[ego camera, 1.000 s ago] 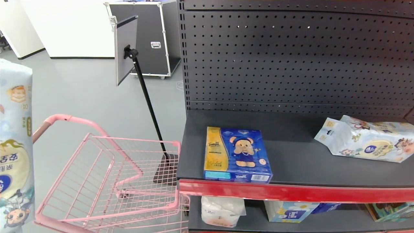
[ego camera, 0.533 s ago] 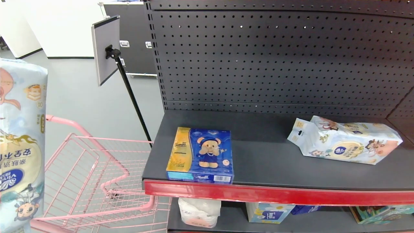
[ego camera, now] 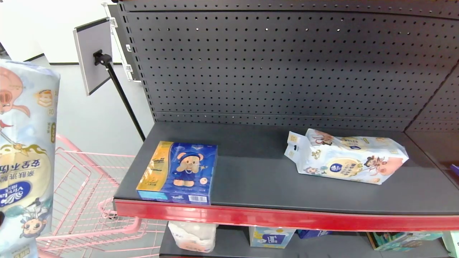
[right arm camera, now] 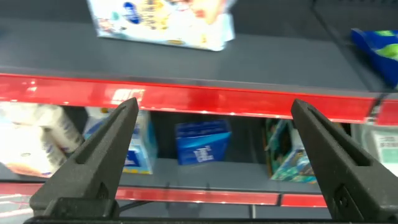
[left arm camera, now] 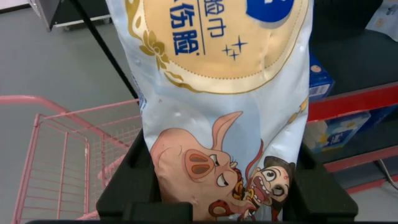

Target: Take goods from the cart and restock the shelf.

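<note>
Now, at your far left, the left gripper [left arm camera: 225,152] is clamped on a tall tissue pack [ego camera: 25,154], its black fingers [left arm camera: 127,177] pressed against both sides. The pack hangs upright above the pink cart [ego camera: 77,179], which stands just off the shelf's [ego camera: 272,186] left end. On that shelf a blue tissue box [ego camera: 178,172] lies flat at the front left corner, touching the red front edge. A white printed pack [ego camera: 346,161] lies on its side right of centre, nearer the back. The lower shelf holds a white bag [ego camera: 193,236] and a pale blue box [ego camera: 270,236]. Your right gripper [right arm camera: 214,109] is spread wide with nothing in it, level with the red edge.
</note>
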`<state>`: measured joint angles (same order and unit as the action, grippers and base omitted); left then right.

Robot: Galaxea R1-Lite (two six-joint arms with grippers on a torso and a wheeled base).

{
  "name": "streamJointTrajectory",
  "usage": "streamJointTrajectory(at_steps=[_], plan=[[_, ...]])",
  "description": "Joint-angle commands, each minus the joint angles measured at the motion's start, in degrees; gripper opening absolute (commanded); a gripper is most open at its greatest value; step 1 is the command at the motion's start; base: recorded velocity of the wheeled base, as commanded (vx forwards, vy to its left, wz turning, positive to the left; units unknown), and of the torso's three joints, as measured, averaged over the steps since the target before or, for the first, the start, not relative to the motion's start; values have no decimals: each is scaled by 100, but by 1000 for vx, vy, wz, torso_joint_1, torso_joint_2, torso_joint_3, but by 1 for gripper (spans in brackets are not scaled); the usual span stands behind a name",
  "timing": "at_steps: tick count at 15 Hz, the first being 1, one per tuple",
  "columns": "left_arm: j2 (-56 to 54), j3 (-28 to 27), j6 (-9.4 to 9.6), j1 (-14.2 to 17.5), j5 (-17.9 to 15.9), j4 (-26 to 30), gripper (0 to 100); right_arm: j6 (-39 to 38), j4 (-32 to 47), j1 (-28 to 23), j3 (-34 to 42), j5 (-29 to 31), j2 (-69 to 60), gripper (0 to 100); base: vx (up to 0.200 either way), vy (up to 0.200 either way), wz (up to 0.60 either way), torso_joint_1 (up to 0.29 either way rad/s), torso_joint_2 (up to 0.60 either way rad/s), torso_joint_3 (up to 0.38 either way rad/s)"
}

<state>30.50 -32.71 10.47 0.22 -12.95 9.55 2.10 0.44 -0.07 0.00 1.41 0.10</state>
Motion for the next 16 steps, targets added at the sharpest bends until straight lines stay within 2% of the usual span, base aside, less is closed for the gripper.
streamJointTrajectory(at_steps=[1, 3, 16], plan=[[0, -8, 34, -101, 3, 3, 0, 1, 0, -1, 0, -1, 8, 100, 0, -200, 0, -2, -2, 2], [17, 10, 148, -127, 3, 12, 0, 1, 0, -1, 0, -1, 8, 100, 0, -200, 0, 0, 5, 2], [17, 10, 148, -127, 3, 12, 0, -8, 0, -1, 0, -1, 8, 100, 0, -200, 0, 3, 2, 2]])
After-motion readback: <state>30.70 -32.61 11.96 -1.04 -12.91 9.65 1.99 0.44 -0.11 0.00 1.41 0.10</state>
